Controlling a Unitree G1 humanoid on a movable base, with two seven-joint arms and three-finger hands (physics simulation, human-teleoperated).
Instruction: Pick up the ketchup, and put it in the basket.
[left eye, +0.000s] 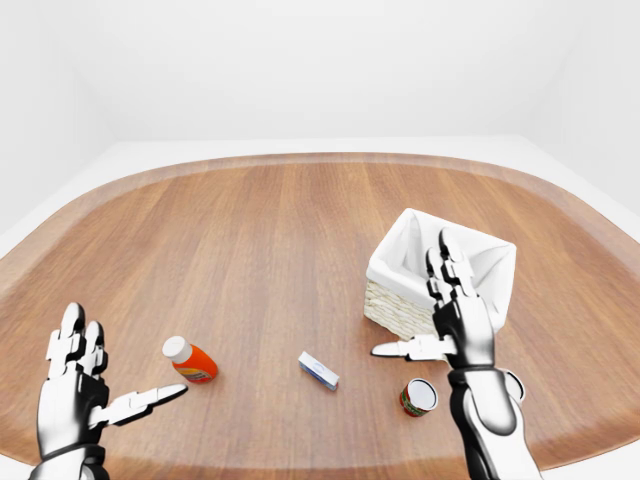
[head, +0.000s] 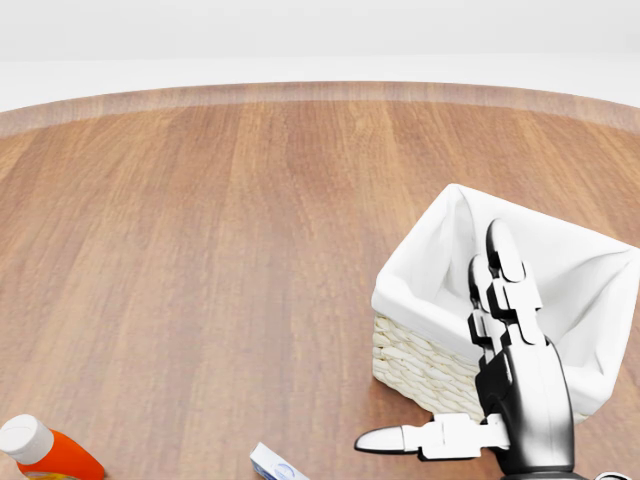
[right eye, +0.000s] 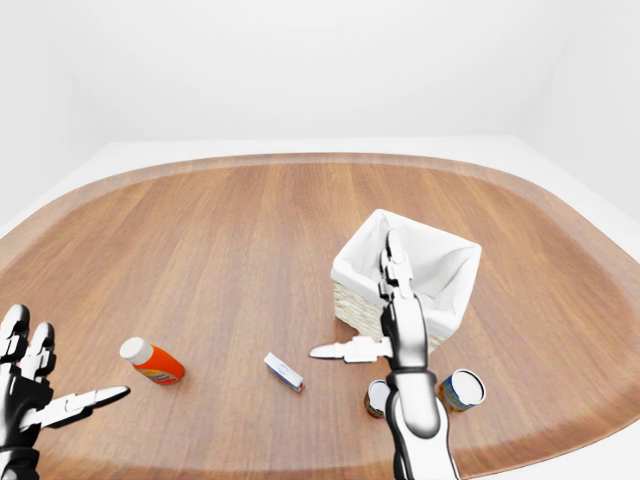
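Ketchup (right eye: 150, 363): lies on its side on the wooden table (right eye: 250, 240), white cap toward upper left.
Left hand (right eye: 28, 395): fingers spread, apart from it.
Right hand (right eye: 392, 315): fingers spread, before the basket (right eye: 410, 280).
Small box (right eye: 284, 372): between bottle and two cans (right eye: 455, 388).

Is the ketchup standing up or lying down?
Lying down. The ketchup rests on its side on the table, white cap pointing up-left in the left-eye view, with the left robot hand open beside it, not touching.
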